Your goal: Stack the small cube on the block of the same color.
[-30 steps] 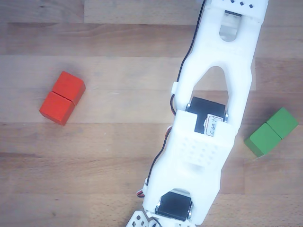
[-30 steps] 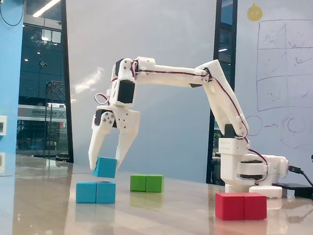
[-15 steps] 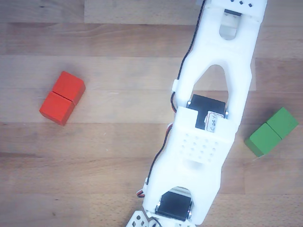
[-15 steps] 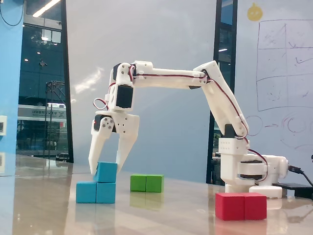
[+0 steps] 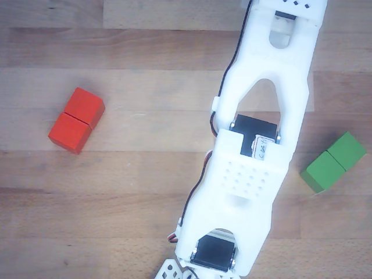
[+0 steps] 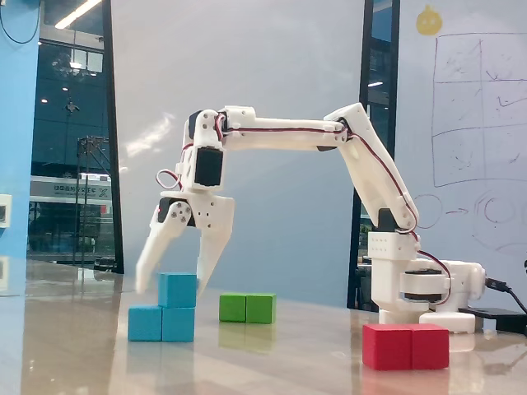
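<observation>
In the fixed view the small light-blue cube sits on top of the right half of the light-blue oblong block, which lies on the table at the left. My gripper hangs over them, pointing down, jaws open and straddling the cube, one finger to its left and one finger to its right. It grips nothing. In the other view the white arm covers the middle of the table, and the blue cube, blue block and gripper are hidden or out of frame.
A green oblong block lies behind the blue stack; it also shows at the right in the other view. A red oblong block lies at the front right, and at the left in the other view. The arm's base stands at right.
</observation>
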Motion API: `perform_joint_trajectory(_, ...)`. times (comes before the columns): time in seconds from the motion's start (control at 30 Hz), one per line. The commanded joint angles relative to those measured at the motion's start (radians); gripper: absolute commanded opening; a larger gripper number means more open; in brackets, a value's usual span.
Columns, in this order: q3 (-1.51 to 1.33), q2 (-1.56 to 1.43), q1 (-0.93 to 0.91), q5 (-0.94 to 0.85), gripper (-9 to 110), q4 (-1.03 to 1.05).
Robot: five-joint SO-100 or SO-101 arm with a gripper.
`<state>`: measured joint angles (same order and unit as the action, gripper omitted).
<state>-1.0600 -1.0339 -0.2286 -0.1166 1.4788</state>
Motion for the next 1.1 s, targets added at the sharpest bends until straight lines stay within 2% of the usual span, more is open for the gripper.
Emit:
perform_joint_trajectory(0.0,0.072,-0.032,-0.002,0.008,41,-0.002)
perform_joint_trajectory(0.23,0.072,-0.040,-0.031,-0.003,43,0.002)
perform_joint_trajectory(0.6,0.081,-0.054,-0.276,-0.006,43,0.000)
perform_joint_trajectory(0.8,0.072,-0.101,-0.310,0.002,42,0.000)
perform_joint_trajectory(0.9,0.060,-0.135,-0.305,0.008,36,-0.005)
perform_joint_trajectory(1.07,-0.054,-0.259,-0.250,0.011,16,-0.017)
